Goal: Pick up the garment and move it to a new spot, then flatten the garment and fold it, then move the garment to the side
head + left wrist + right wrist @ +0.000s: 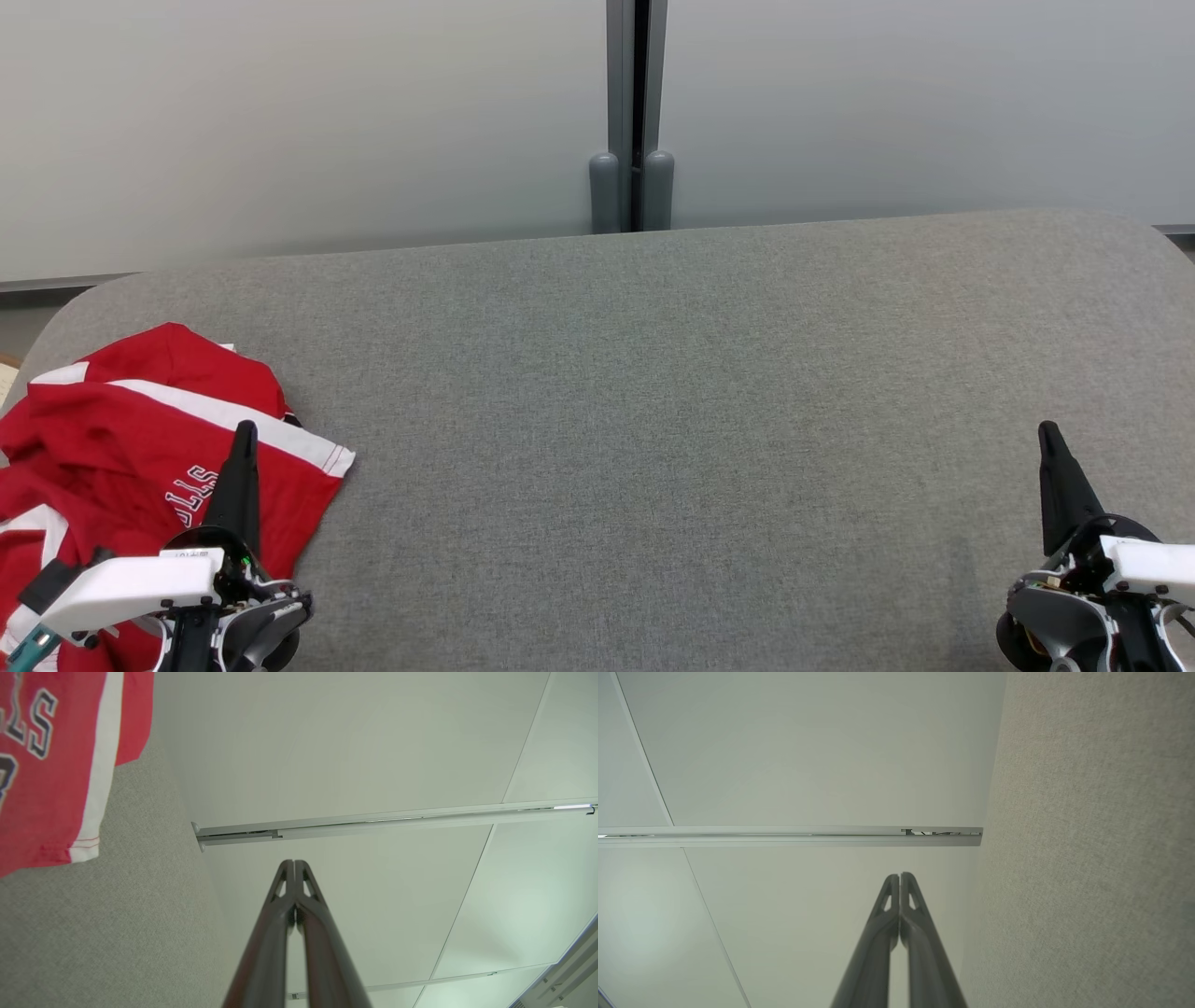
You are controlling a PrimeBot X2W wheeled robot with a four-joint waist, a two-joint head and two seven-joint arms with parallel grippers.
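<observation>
- My left gripper [246, 429] sits at the lower left of the head view, its two dark fingers [299, 914] pressed together with nothing between them.
- My right gripper [1047, 431] sits at the lower right, well apart from the left. Its fingers [882, 933] are likewise together and hold nothing.
- The garment [140, 420], red with white stripes and dark, white-edged lettering, lies crumpled at the near left end of the grey fabric surface [653, 420].
- In the head view my left fingers stand in front of the garment's right part. In the left wrist view the cloth lies off to the side of the fingertips and they do not touch it.
- One striped hem corner of the garment reaches out to the right onto the bare fabric.
- The rest of the grey surface stretches across to my right gripper and back to a rounded far edge.
- Beyond that edge stand pale wall panels [280, 121], joined by a grey vertical post [635, 112] near the middle.
</observation>
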